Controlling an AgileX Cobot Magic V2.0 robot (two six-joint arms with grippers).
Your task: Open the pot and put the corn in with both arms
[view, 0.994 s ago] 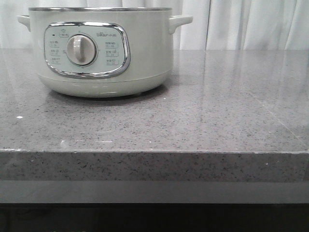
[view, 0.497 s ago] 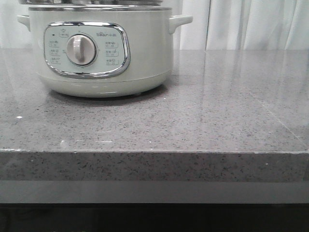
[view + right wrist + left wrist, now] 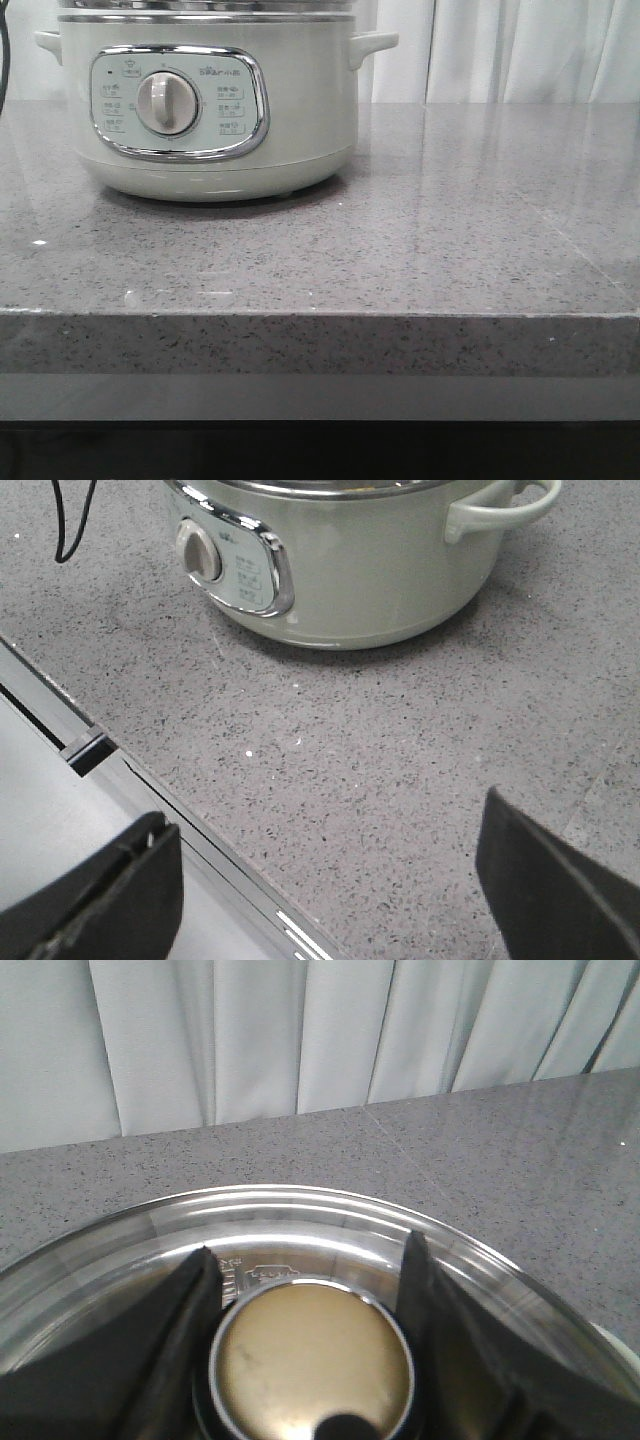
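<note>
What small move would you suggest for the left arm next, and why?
Probably open the left gripper and lift clear. The lid has come down onto the pot over the last second and looks seated, and the fingers flank its knob.

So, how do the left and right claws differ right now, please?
The left claw grips the knob of the glass lid; the right claw holds nothing. The left claw's jaws are narrowed, the right claw's spread wide over the counter. Both have dark fingers.
</note>
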